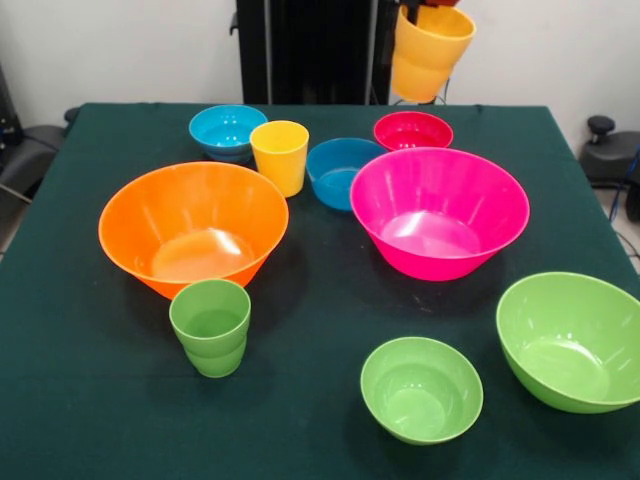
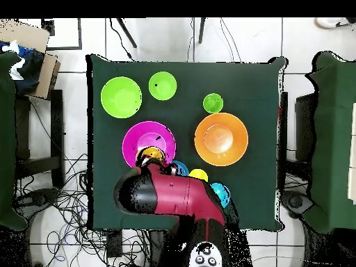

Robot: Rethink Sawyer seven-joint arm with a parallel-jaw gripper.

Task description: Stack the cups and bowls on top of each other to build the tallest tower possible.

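Green-clothed bench [image 1: 90, 400]: seven bowls, two cups, all loose, nothing stacked. I hold the orange-yellow cup [image 1: 430, 50] aloft above the hot pink bowl [image 1: 440, 212], claw [image 1: 432, 8] apparently clamped on it.

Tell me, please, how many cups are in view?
3: the green cup stands before the large orange bowl, the yellow cup beside the darker blue bowl, and the orange-yellow cup hangs aloft, tilted.

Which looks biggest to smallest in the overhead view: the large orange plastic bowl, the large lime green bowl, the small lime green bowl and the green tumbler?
1. large orange plastic bowl
2. large lime green bowl
3. small lime green bowl
4. green tumbler

No close calls here.
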